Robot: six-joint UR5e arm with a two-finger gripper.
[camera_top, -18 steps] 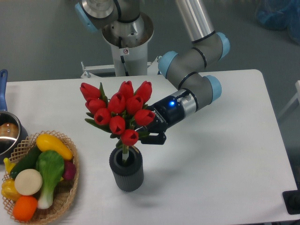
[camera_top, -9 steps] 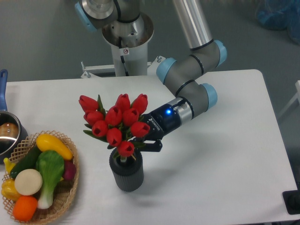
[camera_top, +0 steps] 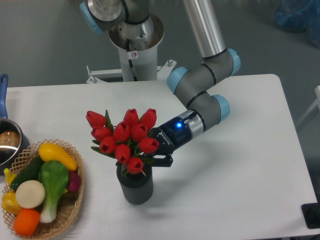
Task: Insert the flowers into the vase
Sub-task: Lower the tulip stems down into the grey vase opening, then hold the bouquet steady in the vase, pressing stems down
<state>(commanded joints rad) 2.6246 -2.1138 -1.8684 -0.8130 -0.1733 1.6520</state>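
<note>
The flowers (camera_top: 124,136), a bunch of red tulips with green leaves, stand in the dark grey ribbed vase (camera_top: 135,186) near the table's front middle. Their stems go down into the vase mouth and the lowest bud rests at the rim. My gripper (camera_top: 151,159) reaches in from the right, just above the vase rim, and holds the bunch at its base. The buds and leaves hide most of its fingers, and one dark finger shows at the right of the stems.
A wicker basket (camera_top: 70,207) of colourful vegetables sits at the front left. A steel pot (camera_top: 7,142) with a blue handle stands at the left edge. The arm's base column (camera_top: 135,45) rises behind the table.
The gripper has moved down and slightly left with the flowers, pushing the stems deeper into the vase; the lowest bud now sits at the rim.
</note>
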